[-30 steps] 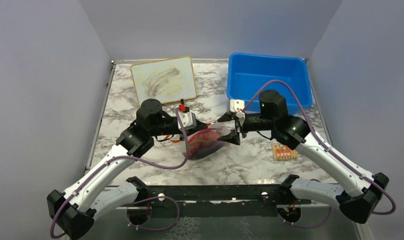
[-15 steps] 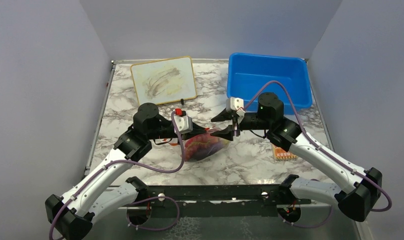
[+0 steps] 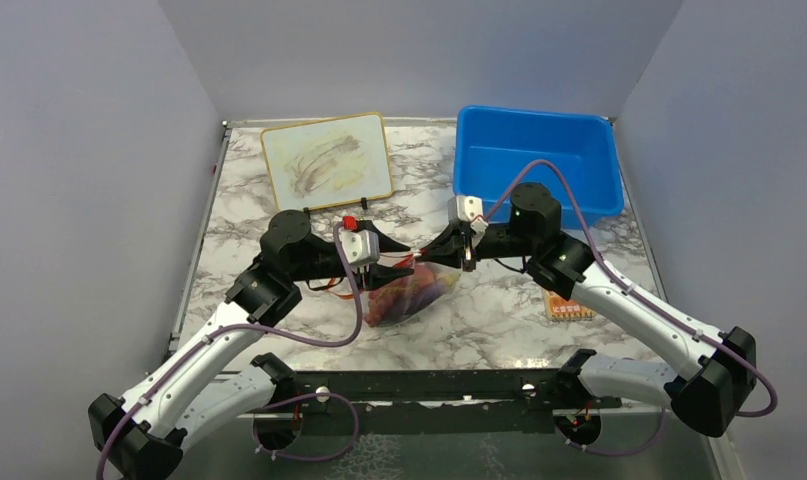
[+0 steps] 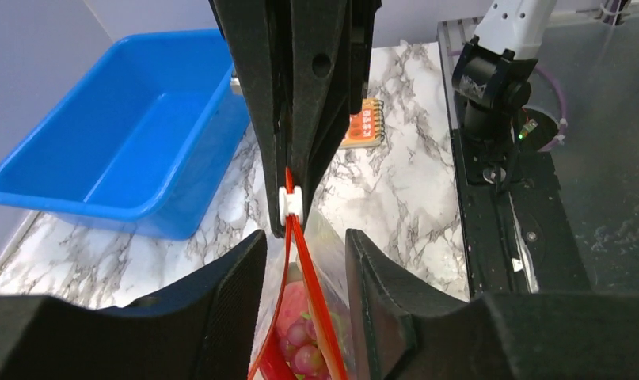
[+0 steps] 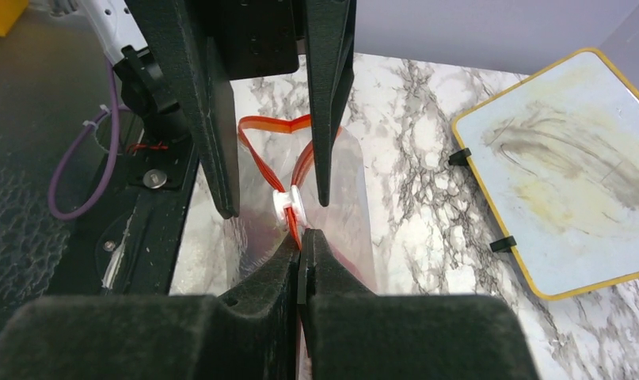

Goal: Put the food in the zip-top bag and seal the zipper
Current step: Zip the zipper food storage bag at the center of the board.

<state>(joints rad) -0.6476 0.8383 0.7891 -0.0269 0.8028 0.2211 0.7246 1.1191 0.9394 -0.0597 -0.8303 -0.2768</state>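
A crinkled clear zip-top bag [image 3: 411, 290] of rounded pink food [image 4: 300, 350] hangs over the veined marble table [image 3: 499, 320], left of and nearer than the glossy blue bin [image 3: 535, 112]. The right gripper [image 5: 300, 255] pinches its thin orange zipper [image 4: 306, 265] beside the white slider [image 5: 288, 204]; the left gripper [image 4: 304, 237] holds its 2 fingers narrowly apart, straddling that strip

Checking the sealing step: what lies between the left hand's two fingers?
The orange-red zipper runs between the left hand's fingers, its white slider near their tips; the left wrist view shows it.
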